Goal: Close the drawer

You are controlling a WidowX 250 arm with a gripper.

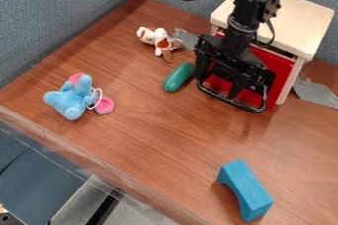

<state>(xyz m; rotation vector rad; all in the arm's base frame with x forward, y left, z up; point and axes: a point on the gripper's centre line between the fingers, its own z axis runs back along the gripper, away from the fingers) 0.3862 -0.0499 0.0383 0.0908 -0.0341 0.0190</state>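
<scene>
Red drawer: stiff, probably light; push its face, don't grip

Nearest me, a blue arch-shaped block (247, 189) lies on the table (151, 145), well apart from the work. Farther in are a blue plush toy (72, 98) and a green, rounded object (177, 77), the latter just beside the gripper (218, 85).

Gripper hangs in front of the drawer (282, 66). Fingers (239, 85) are spread, red showing between them, nothing pinched. Contact with the drawer: cannot tell.

Drawer sits in the front of a small cream-topped cabinet (284, 21), its red face toward me. It looks nearly home; exact gap hidden by the arm.

Handling, my estimate: flat, rigid panel, low risk of breakage, smooth enough for a fingertip to skid. No grasp needed. Best contact is mid-face, pressing squarely inward; an off-centre push could skew it in its runners. The cabinet also looks light and might slide back, so slow, even force. A dark loop crosses the lower face; I cannot tell whether it is a handle.
</scene>
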